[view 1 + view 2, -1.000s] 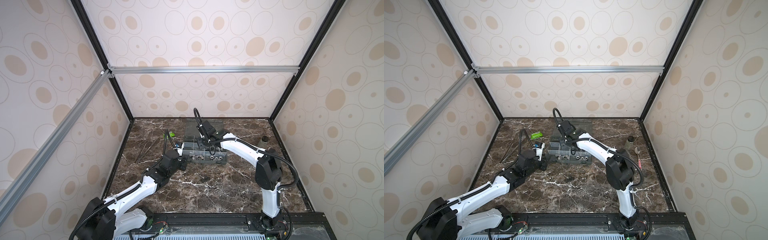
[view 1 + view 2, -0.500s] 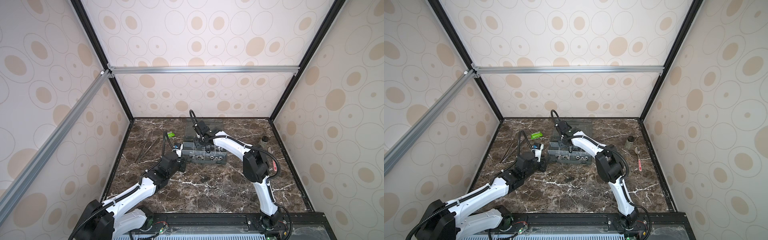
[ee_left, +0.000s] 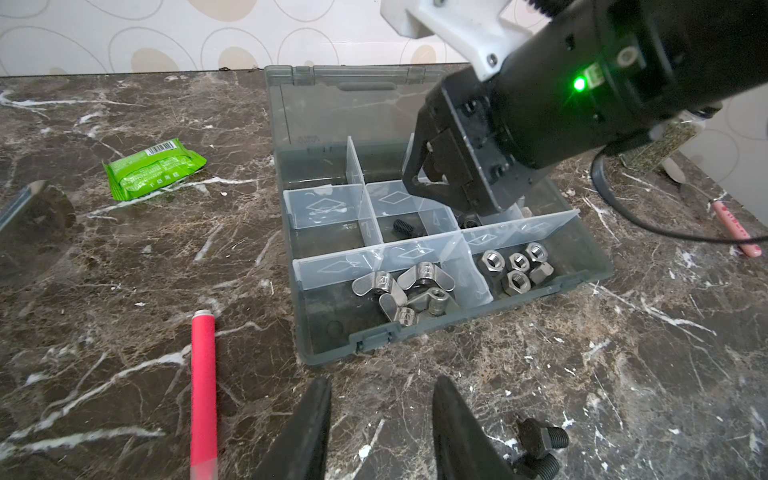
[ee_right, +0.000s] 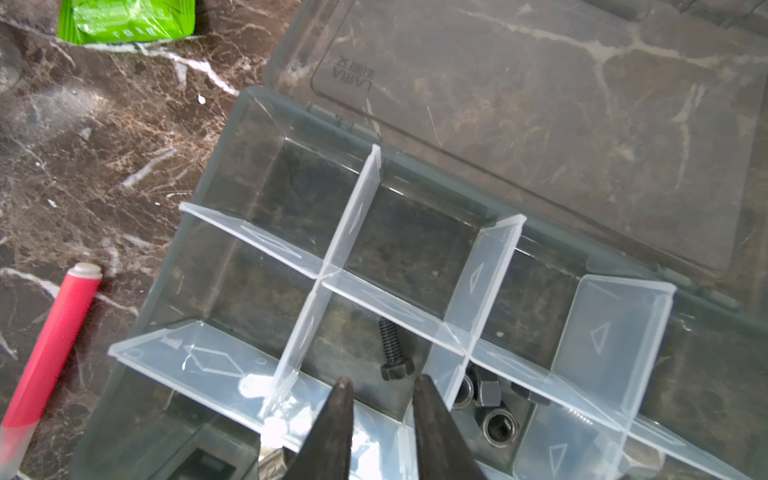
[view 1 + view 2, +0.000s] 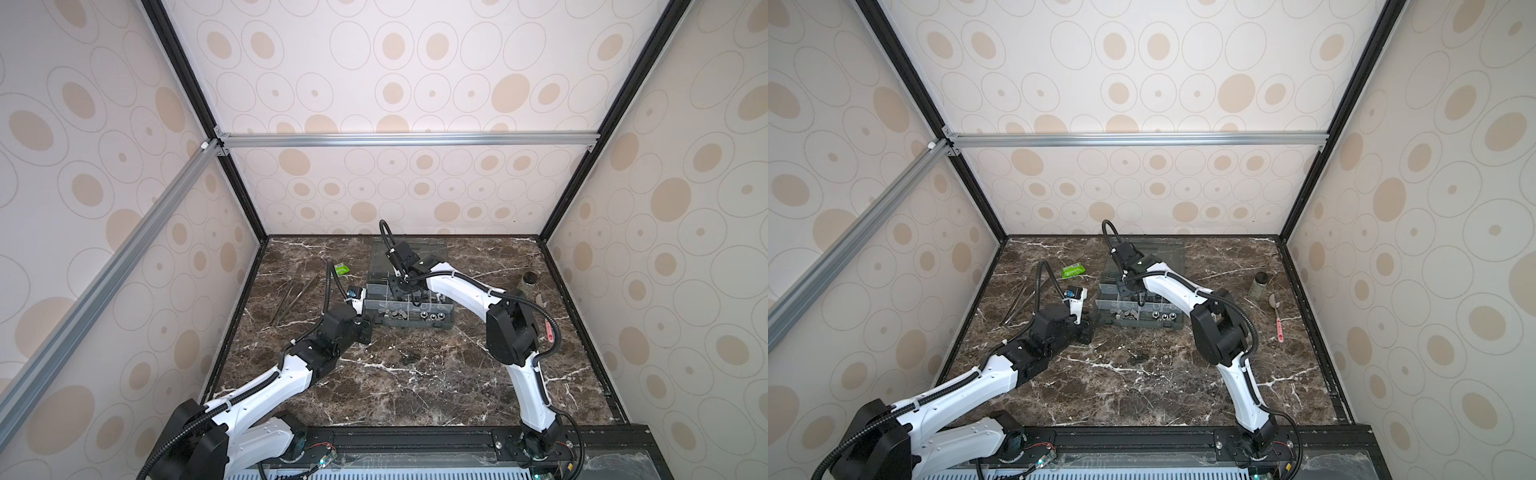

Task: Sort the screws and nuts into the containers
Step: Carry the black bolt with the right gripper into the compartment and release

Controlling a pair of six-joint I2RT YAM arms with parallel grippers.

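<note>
- Dark marble tabletop (image 5: 415, 395); the organiser box (image 5: 409, 307) sits mid-frame, lid open.
- The right gripper (image 4: 381, 380) has just parted to a narrow, empty gap. A black screw (image 4: 392, 353) lies in the middle compartment just beyond its tips, so it was probably just dropped there.
- The left gripper (image 3: 382, 382) is moderately open and empty, near the box front.
- Two loose black screws (image 3: 540, 440) at lower right are partly cut off.
- Black nuts (image 4: 486, 399) blur behind a divider.
</note>
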